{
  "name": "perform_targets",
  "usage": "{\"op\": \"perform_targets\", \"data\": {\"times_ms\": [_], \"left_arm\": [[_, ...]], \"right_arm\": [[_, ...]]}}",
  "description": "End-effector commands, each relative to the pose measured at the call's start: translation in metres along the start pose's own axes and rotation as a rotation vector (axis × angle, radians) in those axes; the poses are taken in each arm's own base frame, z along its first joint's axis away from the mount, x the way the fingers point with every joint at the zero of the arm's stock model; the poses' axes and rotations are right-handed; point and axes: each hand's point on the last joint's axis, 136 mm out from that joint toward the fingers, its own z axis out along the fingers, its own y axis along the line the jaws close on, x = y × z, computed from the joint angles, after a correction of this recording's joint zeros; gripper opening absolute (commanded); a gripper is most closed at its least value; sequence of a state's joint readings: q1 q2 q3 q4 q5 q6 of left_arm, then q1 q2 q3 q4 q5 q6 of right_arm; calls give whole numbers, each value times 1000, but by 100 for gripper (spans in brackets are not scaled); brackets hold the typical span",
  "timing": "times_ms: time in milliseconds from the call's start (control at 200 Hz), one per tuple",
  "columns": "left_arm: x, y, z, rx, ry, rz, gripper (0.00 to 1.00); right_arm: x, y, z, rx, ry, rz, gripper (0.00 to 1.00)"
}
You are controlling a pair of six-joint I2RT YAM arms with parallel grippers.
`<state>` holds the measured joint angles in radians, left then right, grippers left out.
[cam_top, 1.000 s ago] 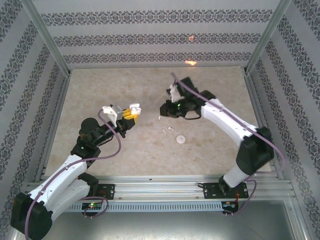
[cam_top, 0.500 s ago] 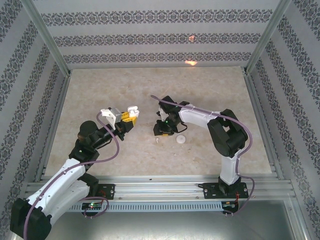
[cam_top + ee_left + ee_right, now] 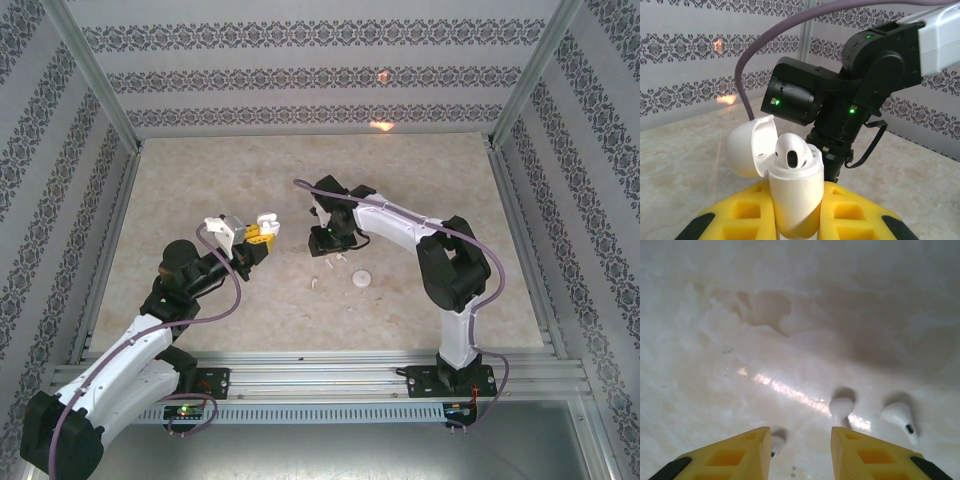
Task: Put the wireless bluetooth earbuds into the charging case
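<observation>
The glossy white case (image 3: 795,200), its lid (image 3: 747,147) flipped open and one earbud (image 3: 792,152) seated inside, is pinched in the left claw (image 3: 258,236). The right claw (image 3: 801,440) hangs part spread and empty over three loose earbuds (image 3: 842,405) on the desk (image 3: 790,315).

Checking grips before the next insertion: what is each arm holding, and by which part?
Left gripper: jaws shut on the open charging case, around its lower body. Right gripper: jaws open, holding nothing.
</observation>
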<state>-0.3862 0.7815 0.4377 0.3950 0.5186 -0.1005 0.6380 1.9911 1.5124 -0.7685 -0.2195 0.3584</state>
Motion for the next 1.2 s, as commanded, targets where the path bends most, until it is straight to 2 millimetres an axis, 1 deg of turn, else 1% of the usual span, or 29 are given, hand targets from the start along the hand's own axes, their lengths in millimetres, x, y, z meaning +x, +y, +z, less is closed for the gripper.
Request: {"op": "perform_targets", "data": {"times_ms": [0, 140, 345, 485, 595, 759, 814, 899, 989, 999, 1109, 1174, 1179, 1199], "left_arm": [[-3, -3, -2, 6, -11, 31, 0], [-4, -3, -1, 8, -7, 34, 0], [-2, -2, -2, 3, 1, 37, 0], [-3, -3, -2, 4, -1, 39, 0], [-3, -2, -2, 3, 0, 38, 0], [-5, -3, -3, 4, -5, 40, 0], [-6, -4, -4, 4, -8, 42, 0], [-12, -5, -5, 5, -22, 41, 0], [-18, -6, -6, 9, -41, 45, 0], [-19, -7, -6, 10, -44, 47, 0], [-30, -10, -4, 31, -75, 62, 0], [-37, -13, 0, 57, -106, 70, 0], [-38, -12, 0, 58, -108, 71, 0], [-41, -14, 2, 70, -123, 77, 0]], "right_arm": [[8, -14, 15, 100, 64, -45, 35], [9, -15, 24, 139, 86, -71, 36], [20, -23, 38, 235, 145, -118, 36], [24, -25, 42, 266, 165, -134, 35], [27, -23, 43, 279, 181, -146, 31], [27, -21, 40, 278, 184, -150, 18], [28, -20, 36, 276, 184, -148, 16], [25, -16, 22, 272, 159, -136, 16], [19, -6, -2, 226, 104, -112, 16], [19, -6, -2, 222, 104, -110, 16], [4, 12, -43, 100, -18, -52, 15], [-6, 22, -75, 29, -115, -17, 14], [-6, 22, -75, 29, -115, -17, 14], [-10, 22, -88, 18, -156, -2, 14]]}}
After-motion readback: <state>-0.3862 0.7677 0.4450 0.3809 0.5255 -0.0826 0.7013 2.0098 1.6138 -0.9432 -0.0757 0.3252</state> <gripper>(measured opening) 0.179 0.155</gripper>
